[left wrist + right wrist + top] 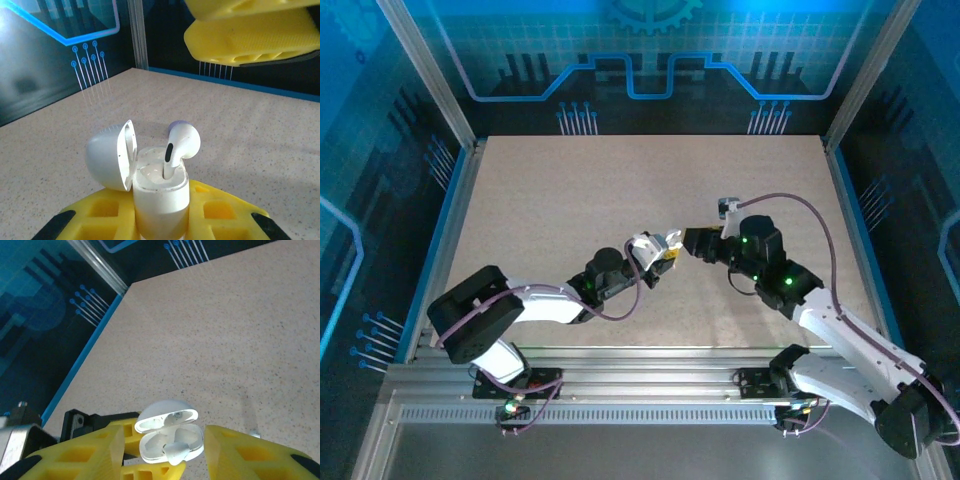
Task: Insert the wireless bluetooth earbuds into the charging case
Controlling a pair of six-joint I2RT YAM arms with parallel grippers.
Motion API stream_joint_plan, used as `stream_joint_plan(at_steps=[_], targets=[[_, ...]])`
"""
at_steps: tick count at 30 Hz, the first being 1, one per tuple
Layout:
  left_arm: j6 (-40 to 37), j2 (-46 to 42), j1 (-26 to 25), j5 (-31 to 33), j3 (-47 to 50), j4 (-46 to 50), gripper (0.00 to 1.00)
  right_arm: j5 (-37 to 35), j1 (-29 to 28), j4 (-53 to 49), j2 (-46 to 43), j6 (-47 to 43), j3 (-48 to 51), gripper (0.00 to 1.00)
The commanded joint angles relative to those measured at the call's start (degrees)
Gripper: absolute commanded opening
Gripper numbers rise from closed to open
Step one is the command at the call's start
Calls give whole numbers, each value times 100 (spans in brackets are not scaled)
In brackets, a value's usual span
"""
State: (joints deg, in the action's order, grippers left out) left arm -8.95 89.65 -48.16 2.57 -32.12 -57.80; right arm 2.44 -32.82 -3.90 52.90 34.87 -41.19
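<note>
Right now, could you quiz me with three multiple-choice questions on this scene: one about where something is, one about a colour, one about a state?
1. Where is the charging case?
A. lying flat on the table
B. held in the left gripper
C. on a shelf at the back
2. What colour is the case?
A. white
B. black
C. red
3. The case's lid is:
A. shut
B. missing
C. open

Answers: 1 B, the gripper clamps its base above the table. 2 A, the shell is plainly white. 3 C, the lid hangs to one side, with a white earbud standing in the case.
</note>
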Motion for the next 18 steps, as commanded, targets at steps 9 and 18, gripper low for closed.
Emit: stream_joint_plan(at_steps=[9, 18], targets=[[331, -886, 237, -1126, 219, 276, 11, 1563, 143, 210, -1077, -3436, 499, 57], [276, -1776, 501, -2308, 294, 1147, 11, 3359, 489, -604, -976, -5488, 267, 60]])
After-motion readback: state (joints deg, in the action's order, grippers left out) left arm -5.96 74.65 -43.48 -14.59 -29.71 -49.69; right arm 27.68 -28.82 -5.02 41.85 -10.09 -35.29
